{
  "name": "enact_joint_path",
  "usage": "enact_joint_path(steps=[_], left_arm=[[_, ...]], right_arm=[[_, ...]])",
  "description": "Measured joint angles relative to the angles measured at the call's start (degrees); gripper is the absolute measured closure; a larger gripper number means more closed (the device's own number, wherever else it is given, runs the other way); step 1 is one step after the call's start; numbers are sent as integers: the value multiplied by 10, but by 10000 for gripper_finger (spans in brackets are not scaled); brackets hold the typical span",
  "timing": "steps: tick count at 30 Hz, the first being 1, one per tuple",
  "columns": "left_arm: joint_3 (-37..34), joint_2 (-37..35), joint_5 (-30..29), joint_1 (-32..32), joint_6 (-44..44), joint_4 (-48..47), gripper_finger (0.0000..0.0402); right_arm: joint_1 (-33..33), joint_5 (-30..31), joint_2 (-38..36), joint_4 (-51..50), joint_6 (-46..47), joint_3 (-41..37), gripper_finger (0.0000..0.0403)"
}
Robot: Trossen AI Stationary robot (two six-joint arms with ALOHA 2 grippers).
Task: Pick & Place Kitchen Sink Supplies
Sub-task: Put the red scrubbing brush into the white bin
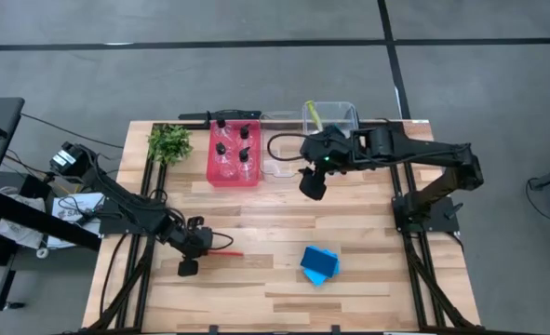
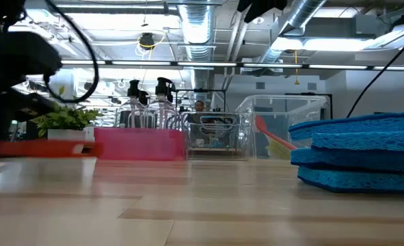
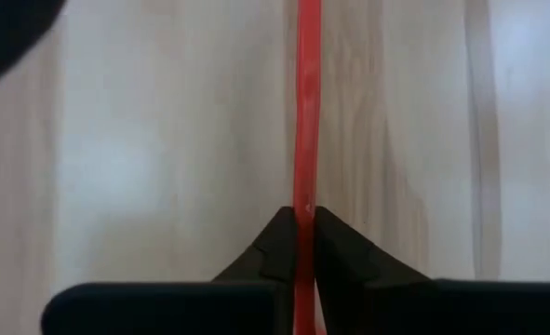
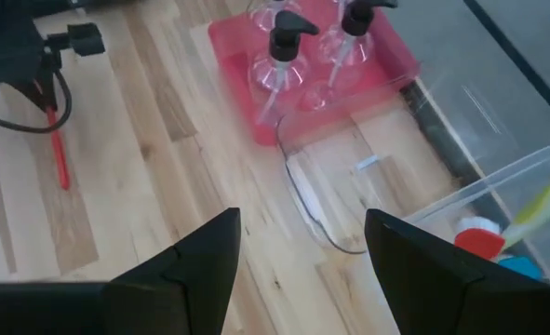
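Left end effector (image 1: 193, 244) low near surface's left front edge, pinched tight on red brush (image 1: 226, 252). Right end effector (image 4: 298, 244) gaping, empty, hovering near back edge by clear bin.

4 bottles (image 1: 233, 149), 2 sponges (image 1: 319, 264), 1 red brush (image 1: 224, 252), 1 plant (image 1: 169, 142)
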Motion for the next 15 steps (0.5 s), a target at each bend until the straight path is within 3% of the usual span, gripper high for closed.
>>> enact_joint_path(steps=[7,15], left_arm=[[0,-77,-35,62,38,17,382],[0,-202,-57,200,165,122,376]], right_arm=[[25,0,28,35,-11,0,178],[54,0,43,95,-34,0,178]])
